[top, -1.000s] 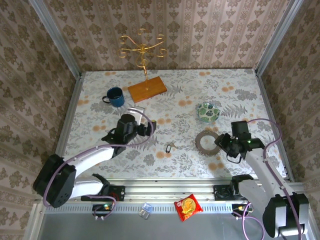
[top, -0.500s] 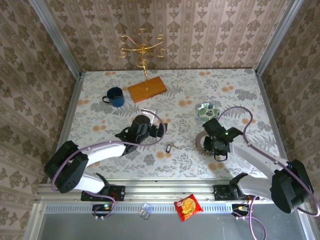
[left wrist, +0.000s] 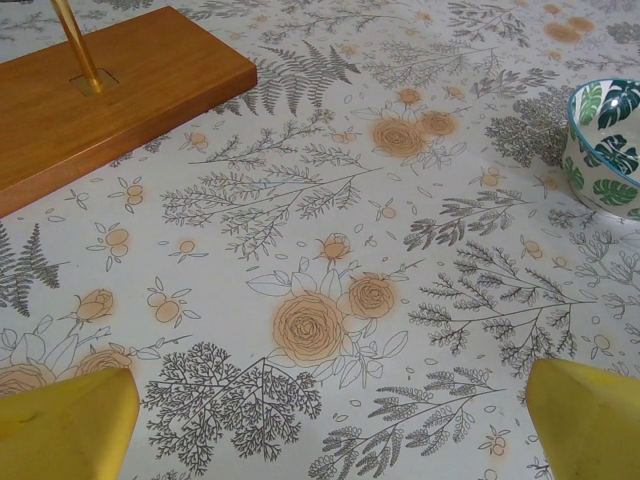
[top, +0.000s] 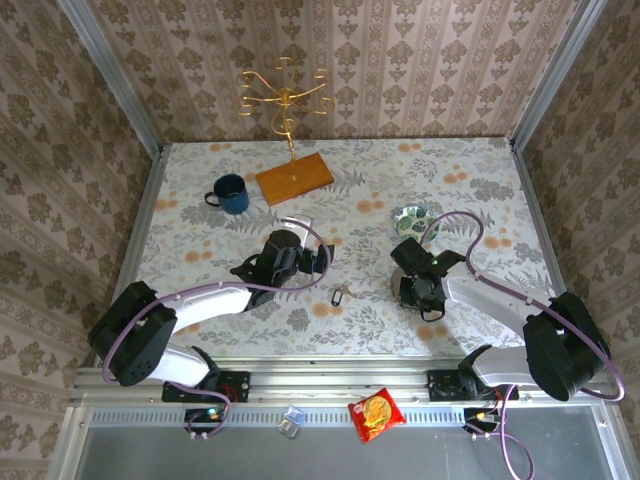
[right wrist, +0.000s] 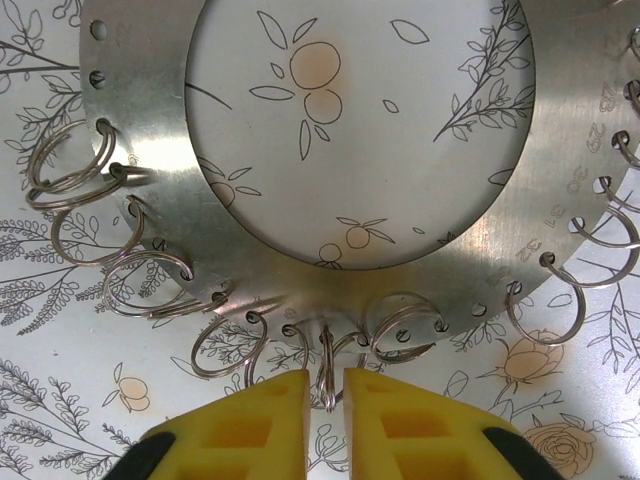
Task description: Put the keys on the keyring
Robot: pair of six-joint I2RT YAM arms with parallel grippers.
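A tiny dark item, apparently the keys [top: 340, 297], lies on the floral cloth between the arms; no green shows at this size. A wide flat metal plate ring [right wrist: 150, 130] carries several thin silver split rings in holes along its edge. One of them, a keyring [right wrist: 327, 362], stands on edge between the yellow fingers of my right gripper [right wrist: 325, 385], with a thin gap on either side. In the top view the right gripper [top: 408, 283] covers most of that plate. My left gripper [top: 318, 258] is wide open over bare cloth [left wrist: 330, 430], up and left of the keys.
A leaf-patterned bowl [top: 411, 217] [left wrist: 605, 150] sits just behind the right gripper. The wooden base [top: 294, 178] [left wrist: 110, 90] of a gold stand and a blue mug [top: 231, 193] are at the back left. A red snack packet [top: 376, 414] lies on the front rail.
The right arm shifted a little left over the metal plate and now straddles one split ring. The left gripper shifted right a second ago, then stayed.
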